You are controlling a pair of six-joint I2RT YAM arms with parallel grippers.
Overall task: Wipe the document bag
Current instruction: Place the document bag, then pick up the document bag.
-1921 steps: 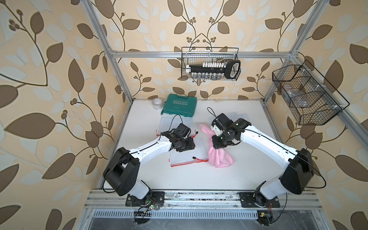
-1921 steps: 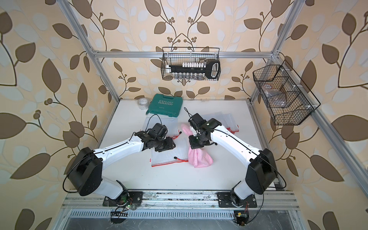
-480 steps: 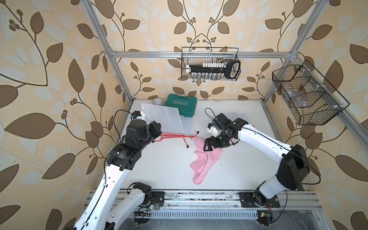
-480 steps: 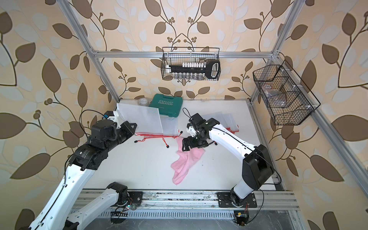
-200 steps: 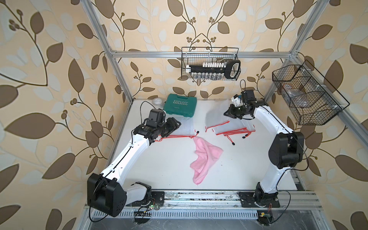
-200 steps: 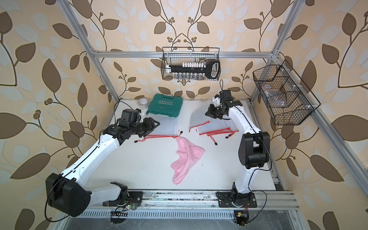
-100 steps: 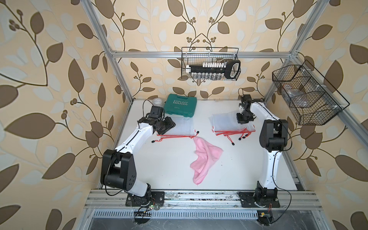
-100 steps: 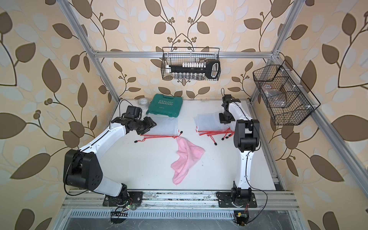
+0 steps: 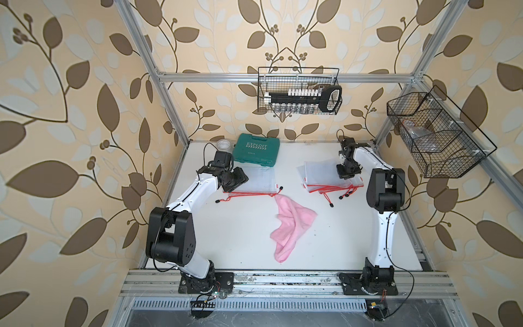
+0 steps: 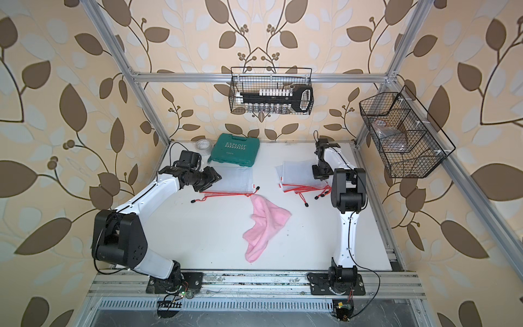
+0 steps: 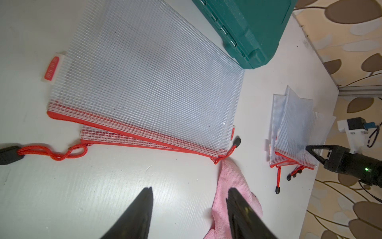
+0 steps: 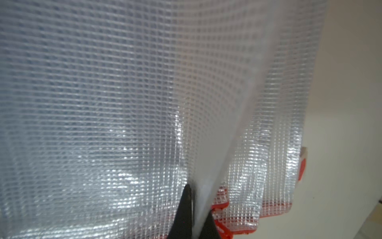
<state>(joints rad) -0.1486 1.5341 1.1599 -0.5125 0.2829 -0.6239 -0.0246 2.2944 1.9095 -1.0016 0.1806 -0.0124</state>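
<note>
Two things had changed over the last few seconds, and both pointed to a handover between bags. Your left gripper (image 11: 190, 188), which had carried a mesh bag in the air a moment earlier, had laid it on the left pile (image 9: 259, 181) in front of the green case (image 9: 257, 149). Its jaws stood spread and empty above the bare surface (image 9: 240, 240), just off that pile's red zip edge. The left wrist view showed two bags lying there, one overlapping the other.

Your right gripper (image 9: 348, 172) had dropped the pink cloth (image 9: 291, 223) and swung out to the right stack (image 9: 322, 172) near the far right corner. In the right wrist view its jaws were pressed together on the thin edge of a document bag (image 12: 144, 93), with the other bags of that stack fanned out beneath it. From the top views you could not tell whether that bag had lifted clear or only been gripped where it lay.

The cloth lay crumpled and unheld in the middle of the surface, one corner touching the zip pull of the left pile. By my reading, one bag was finished and put aside, and you were fetching the next. Nothing was being wiped at that moment: the new bag had to come to the centre, and one gripper had to take up the cloth again.
</note>
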